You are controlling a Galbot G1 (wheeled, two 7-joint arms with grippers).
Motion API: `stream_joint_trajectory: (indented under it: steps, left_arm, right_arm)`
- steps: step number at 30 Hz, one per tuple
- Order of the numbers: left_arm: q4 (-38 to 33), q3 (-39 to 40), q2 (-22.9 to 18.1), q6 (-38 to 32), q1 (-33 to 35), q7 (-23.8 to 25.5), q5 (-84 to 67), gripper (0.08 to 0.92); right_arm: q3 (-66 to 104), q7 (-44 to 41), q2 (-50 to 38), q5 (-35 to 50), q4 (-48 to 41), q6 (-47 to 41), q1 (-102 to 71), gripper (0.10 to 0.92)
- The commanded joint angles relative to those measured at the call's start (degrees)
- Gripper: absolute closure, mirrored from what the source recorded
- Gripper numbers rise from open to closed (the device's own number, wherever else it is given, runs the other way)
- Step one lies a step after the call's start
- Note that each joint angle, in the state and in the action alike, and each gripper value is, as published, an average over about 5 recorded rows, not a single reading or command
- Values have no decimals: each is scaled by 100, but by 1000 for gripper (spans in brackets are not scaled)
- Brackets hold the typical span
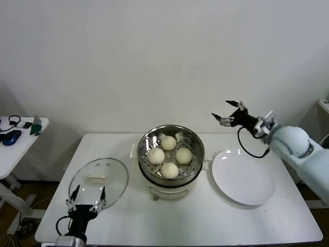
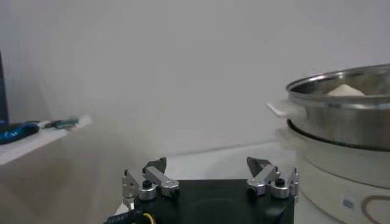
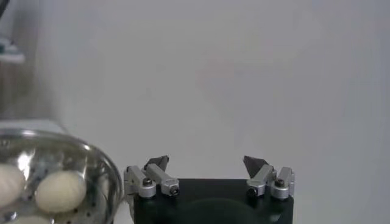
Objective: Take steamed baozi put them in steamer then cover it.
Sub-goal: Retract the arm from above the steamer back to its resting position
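Sitting in the middle of the white table (image 1: 205, 221), the steamer (image 1: 169, 135) holds all four steamed baozi (image 1: 169, 156) on its perforated metal floor, one toward the wall, one toward the robot, one to each side, close together. Its shiny basket rests on a cream cooker base (image 1: 169, 191).

To the steamer's left, the cover (image 1: 98, 178) lies flat on the table with its cream handle up, off the steamer. To the right lies a white plate (image 1: 242, 177), with nothing on it.

Low at the near edge, by the cover's near rim, the left claw (image 1: 86, 198) stands released, fingers spread, gripping nothing. Raised beyond the plate's far side, the right claw (image 1: 229, 111) hangs above the table with fingers likewise spread and empty.

A small side table (image 1: 20, 136) at far left carries dark small items.
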Motion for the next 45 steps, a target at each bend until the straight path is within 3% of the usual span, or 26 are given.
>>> stream_joint_trajectory:
  steps: [1, 9, 17, 20, 28, 45]
  left_arm:
    - [-25, -2, 48, -114, -158, -11, 43, 177]
    - [101, -59, 212, -502, -87, -152, 645, 177]
    - [555, -221, 879, -635, 17, -1724, 4275, 177]
    - [928, -178, 988, -411, -121, -2044, 5436, 177]
    - [2220, 174, 950, -172, -809, -2424, 7398, 177]
    - [3879, 356, 1097, -283, -2084, -2428, 7907, 177]
  right_arm:
    - [4957, 96, 1738, -954, 554, 1683, -6063, 203]
    - [4899, -83, 2691, -1043, 459, 2793, -6554, 203]
    - [4570, 3, 3112, -1075, 588, 2907, -6753, 203]
    - [4409, 58, 3218, -1106, 571, 2872, -6757, 203]
    - [4126, 137, 3482, -1298, 618, 2852, -6780, 203]
    - [4085, 204, 3607, -1338, 710, 2947, -6988, 203]
